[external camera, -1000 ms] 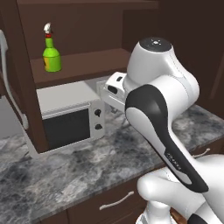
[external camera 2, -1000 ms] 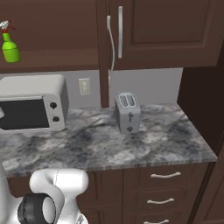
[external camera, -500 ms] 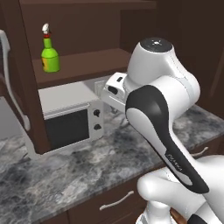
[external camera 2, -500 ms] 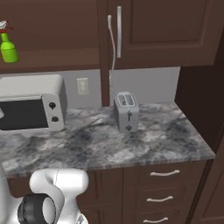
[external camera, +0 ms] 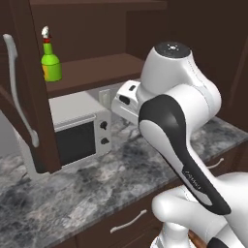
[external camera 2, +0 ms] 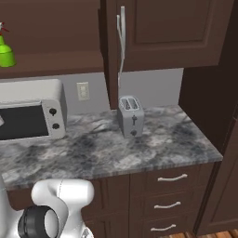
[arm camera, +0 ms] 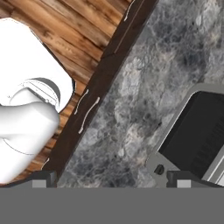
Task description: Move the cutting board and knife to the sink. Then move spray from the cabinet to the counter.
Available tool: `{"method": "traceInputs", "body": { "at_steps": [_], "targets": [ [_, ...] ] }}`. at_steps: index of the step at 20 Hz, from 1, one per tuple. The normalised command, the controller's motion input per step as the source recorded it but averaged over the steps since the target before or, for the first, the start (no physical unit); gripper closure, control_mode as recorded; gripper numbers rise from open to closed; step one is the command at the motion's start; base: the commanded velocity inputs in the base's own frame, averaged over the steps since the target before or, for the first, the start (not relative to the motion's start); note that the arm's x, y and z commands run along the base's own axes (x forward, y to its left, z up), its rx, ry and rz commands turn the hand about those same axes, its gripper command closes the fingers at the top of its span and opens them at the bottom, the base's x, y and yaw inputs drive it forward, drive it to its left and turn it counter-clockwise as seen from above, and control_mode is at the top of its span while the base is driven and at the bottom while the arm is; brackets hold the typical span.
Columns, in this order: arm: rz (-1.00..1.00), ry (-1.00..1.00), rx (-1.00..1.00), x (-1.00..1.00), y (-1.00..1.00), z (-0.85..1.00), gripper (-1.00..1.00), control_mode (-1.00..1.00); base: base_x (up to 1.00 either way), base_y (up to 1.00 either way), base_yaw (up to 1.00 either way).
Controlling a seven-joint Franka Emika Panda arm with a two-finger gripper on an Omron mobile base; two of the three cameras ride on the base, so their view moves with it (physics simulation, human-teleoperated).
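The spray [external camera: 51, 62], a green bottle with a red-and-white nozzle, stands upright on a shelf of the open cabinet [external camera: 97, 68]; it also sits at the far left as the spray [external camera 2: 5, 52]. My gripper [arm camera: 117, 178] is open with nothing between its tips, looking down on the grey marbled counter [arm camera: 144, 87] beside the microwave [arm camera: 197, 131]. In the left base view my white hand [external camera: 127, 98] hovers well below and to the right of the spray, its fingers hidden behind the forearm. The cutting board, knife and sink are out of view.
The cabinet door [external camera: 26, 97] stands open at the left with its long silver handle. A white microwave [external camera: 77, 135] sits under the shelf on the counter [external camera: 87, 189]. A toaster [external camera 2: 131, 116] stands further right, near the counter's end by a tall dark panel [external camera 2: 209, 83].
The whole scene has drifted slightly left in both base views, so the base has moved. The arm keeps its pose and the gripper stays open.
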Motion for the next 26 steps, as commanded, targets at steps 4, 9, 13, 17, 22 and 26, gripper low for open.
{"method": "traceInputs", "body": {
  "at_steps": [4,9,13,17,22,26],
  "targets": [
    [0.0,0.0,0.0,0.0,0.0,0.0,-1.0,1.0,0.06,-0.01,0.11],
    [0.07,-0.05,0.0,0.0,0.0,0.0,-1.0,-1.0,0.0,0.0,0.0],
    [0.42,-0.45,-0.03,0.02,-0.09,-0.36,-1.0,-1.0,0.0,0.0,0.0],
    [0.51,-0.52,-0.01,0.0,-0.14,-0.02,-1.0,-1.0,0.0,0.0,0.0],
    [0.53,-0.32,0.0,0.02,-0.04,0.33,-1.0,-1.0,0.0,0.0,0.0],
    [0.33,-0.16,-0.01,0.06,0.01,0.74,-1.0,-1.0,0.0,0.0,0.0]
  ]
}}
